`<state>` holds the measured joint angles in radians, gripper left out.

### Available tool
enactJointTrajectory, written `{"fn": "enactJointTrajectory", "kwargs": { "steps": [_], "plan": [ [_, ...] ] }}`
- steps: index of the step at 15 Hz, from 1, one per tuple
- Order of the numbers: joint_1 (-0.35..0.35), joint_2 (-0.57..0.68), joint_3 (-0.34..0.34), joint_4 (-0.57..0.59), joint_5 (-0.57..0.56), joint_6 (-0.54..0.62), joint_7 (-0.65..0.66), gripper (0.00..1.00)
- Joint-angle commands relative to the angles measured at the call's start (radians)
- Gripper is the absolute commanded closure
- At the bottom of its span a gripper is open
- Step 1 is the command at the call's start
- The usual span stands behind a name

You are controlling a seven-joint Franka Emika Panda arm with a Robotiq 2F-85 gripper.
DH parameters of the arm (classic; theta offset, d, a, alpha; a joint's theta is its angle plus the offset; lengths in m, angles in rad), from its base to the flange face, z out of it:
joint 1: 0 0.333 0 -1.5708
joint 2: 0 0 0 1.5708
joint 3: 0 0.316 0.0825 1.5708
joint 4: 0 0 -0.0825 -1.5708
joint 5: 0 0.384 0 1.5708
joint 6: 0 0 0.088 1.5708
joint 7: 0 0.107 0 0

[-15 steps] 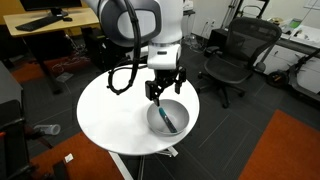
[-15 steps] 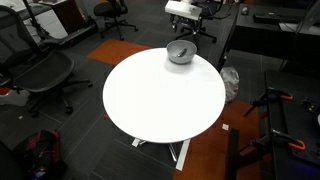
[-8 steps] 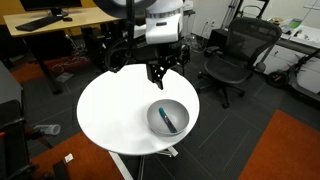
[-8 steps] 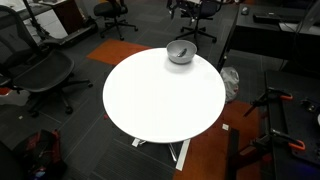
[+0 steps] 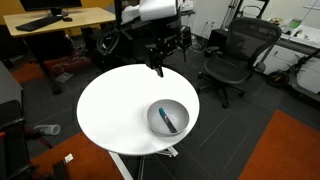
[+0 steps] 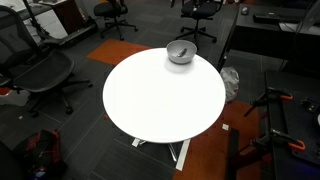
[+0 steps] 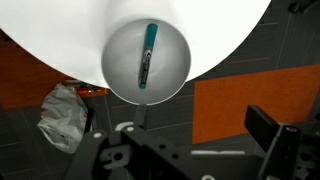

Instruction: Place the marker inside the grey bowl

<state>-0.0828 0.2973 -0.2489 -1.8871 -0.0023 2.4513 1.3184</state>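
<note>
The grey bowl [image 5: 181,109] stands near the edge of the round white table [image 5: 115,110]. It also shows in the other exterior view [image 6: 180,56] and in the wrist view [image 7: 120,62]. The teal-blue marker [image 5: 168,120] lies inside the bowl, clear in the wrist view [image 7: 148,55]. My gripper [image 5: 160,58] hangs open and empty, well above the table and apart from the bowl. In the wrist view its dark fingers [image 7: 180,140] frame the bottom of the picture. It does not show in the exterior view that looks from across the table.
A black office chair [image 5: 232,60] stands beyond the table and a wooden desk [image 5: 60,22] is at the back. Another chair [image 6: 40,75] stands beside the table. Orange carpet [image 5: 285,150] and a crumpled plastic bag [image 7: 62,115] lie on the floor.
The gripper has risen from just above the bowl to well above the table, open and empty. The marker stays in the bowl.
</note>
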Motion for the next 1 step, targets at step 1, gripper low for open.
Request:
{"fn": "enactJointTrajectory", "kwargs": {
  "steps": [1],
  "plan": [
    [-0.007, -0.002, 0.006, 0.001, -0.001, -0.003, -0.002, 0.00]
  ]
}}
